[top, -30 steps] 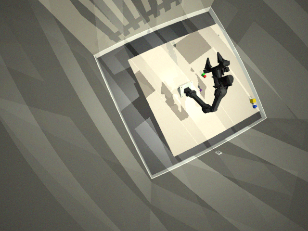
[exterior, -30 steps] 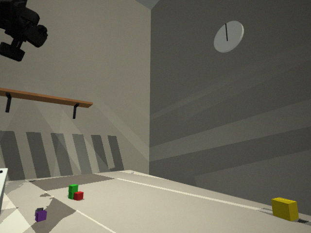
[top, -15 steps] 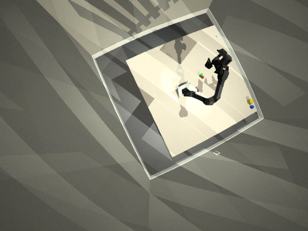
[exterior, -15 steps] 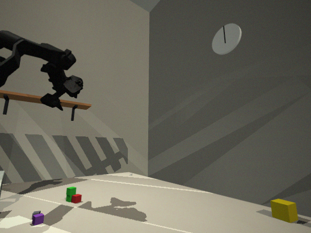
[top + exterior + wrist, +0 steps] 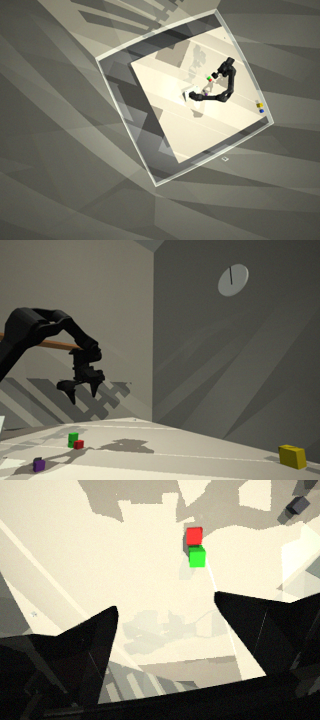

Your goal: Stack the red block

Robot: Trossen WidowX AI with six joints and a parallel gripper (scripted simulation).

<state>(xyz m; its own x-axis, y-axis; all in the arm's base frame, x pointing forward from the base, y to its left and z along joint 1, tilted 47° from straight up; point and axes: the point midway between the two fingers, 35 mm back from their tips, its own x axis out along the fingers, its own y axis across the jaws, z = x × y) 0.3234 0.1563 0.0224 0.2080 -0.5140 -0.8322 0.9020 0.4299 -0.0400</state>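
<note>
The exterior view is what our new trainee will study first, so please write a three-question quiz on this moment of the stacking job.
1. True or false: the small red cube already sits on top of the green block tower.
2. Multiple choice: the black parallel-jaw gripper is A) shut on the red cube, B) open and holding nothing, C) shut on nothing.
3. Fill in: the block nearest the right edge of the exterior view is the ____ block.

Key
1. False; it rests on the table right beside the tower.
2. B
3. yellow
</note>
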